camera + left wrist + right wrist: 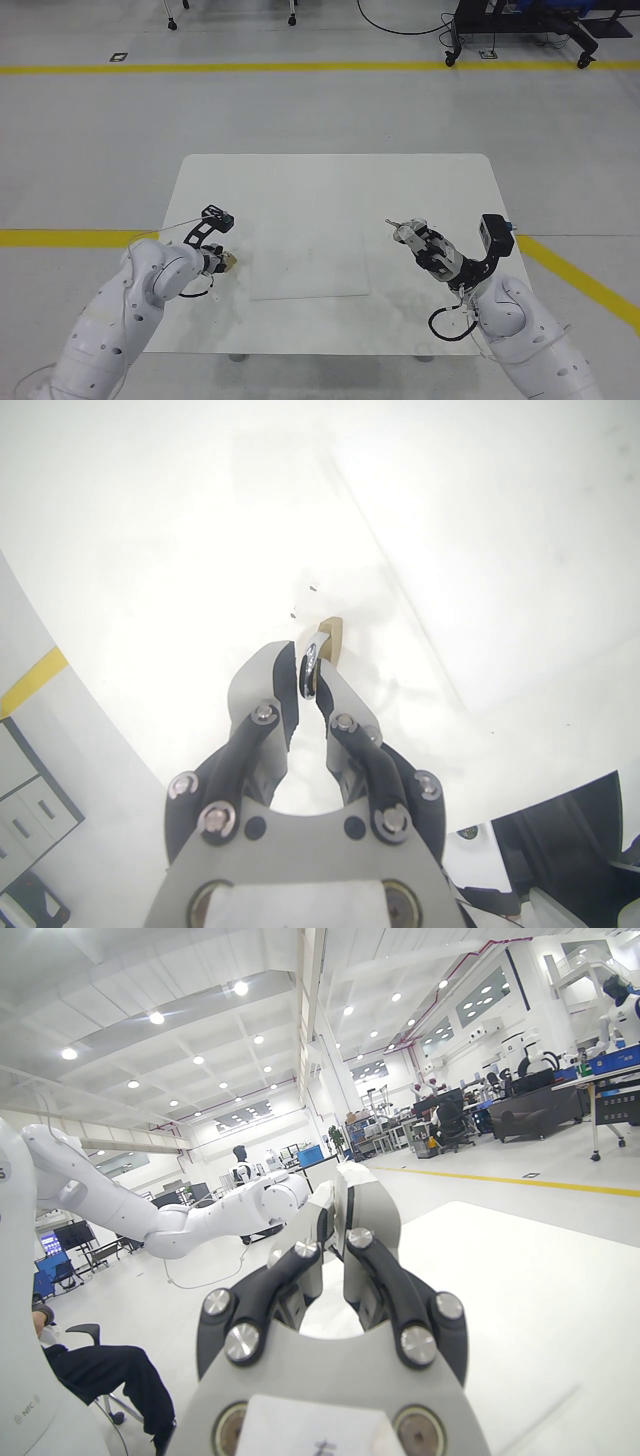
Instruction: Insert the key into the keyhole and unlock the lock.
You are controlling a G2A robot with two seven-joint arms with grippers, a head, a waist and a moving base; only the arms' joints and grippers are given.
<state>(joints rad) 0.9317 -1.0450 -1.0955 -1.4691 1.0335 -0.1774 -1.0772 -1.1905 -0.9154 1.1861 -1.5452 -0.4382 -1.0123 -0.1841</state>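
The lock [334,639] is half hidden, its brass body seen edge-on behind its silver shackle. The left gripper [311,674] is slightly open around the shackle near the table's [300,190] left edge, and the body points toward the centre. The right gripper [405,232], over the right side, is closed on the key [393,222], a barely visible sliver pointing leftward.

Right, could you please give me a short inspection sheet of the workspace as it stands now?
Surface: white table, faint rectangular outline near its front.
Job's things: brass lock, its shackle between the fingers; key, its tip jutting from the fingers.
Clutter: nothing seen.
Grippers: left gripper slightly open around lock's shackle; right gripper shut on key.
Cables: black cable looped beside right arm.
Surroundings: yellow floor lines, wheeled stand behind.
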